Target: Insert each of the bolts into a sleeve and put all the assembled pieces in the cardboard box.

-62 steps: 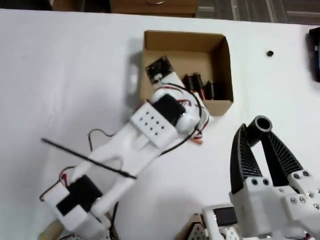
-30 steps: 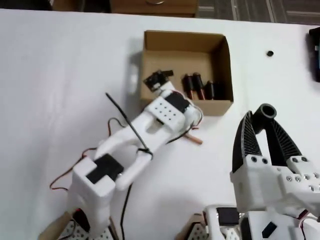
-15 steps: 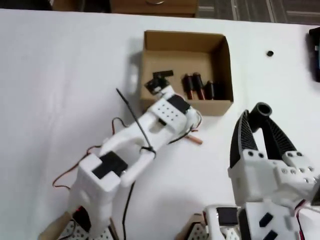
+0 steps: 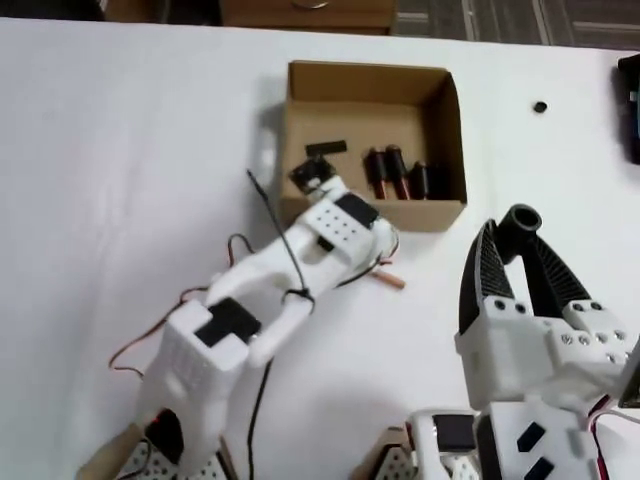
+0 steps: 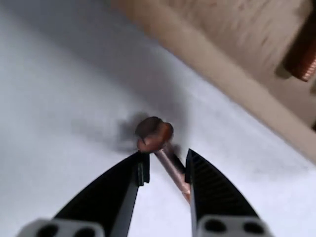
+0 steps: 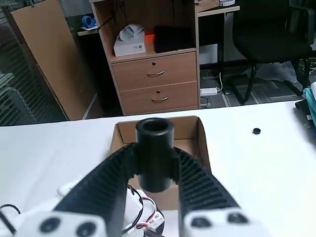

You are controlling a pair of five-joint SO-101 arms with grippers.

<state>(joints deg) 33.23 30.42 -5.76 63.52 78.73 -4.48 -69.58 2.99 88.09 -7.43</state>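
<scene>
Surface (image 4: 110, 140): white, plain, spanning the high view from side to side.

Cardboard box (image 4: 368, 72): open-topped, set close to the far edge of the surface, about midway along it.

Assembled pieces (image 4: 397, 172): dark sleeves with copper-coloured bolts, side by side inside the box, against its near wall toward the right corner; exact count unclear.

Bolt (image 4: 389, 279): copper-coloured, lying flat on the surface just off the box's near wall.

Left arm (image 4: 265, 290): white, stretched from the near edge toward the box, wrist above the bolt.

Left end effector (image 5: 165, 165): open, down at the surface, one black finger on each side of the bolt's shank, bolt head just past the tips; contact with the shank unclear.

Right end effector (image 4: 518, 240): closed on a black sleeve (image 4: 522, 220), held with its bore facing up, raised over the near right part of the surface.

Small black round item (image 4: 540, 106): on the surface toward the far right corner, well apart from the box.

Dark object (image 4: 630, 95): at the right edge, partly cut off.

Room beyond the far edge: wooden drawer unit (image 6: 155, 81) with two drawers and an open shelf above, wooden panel (image 6: 42, 59) beside it, black office chair (image 6: 269, 27).
</scene>
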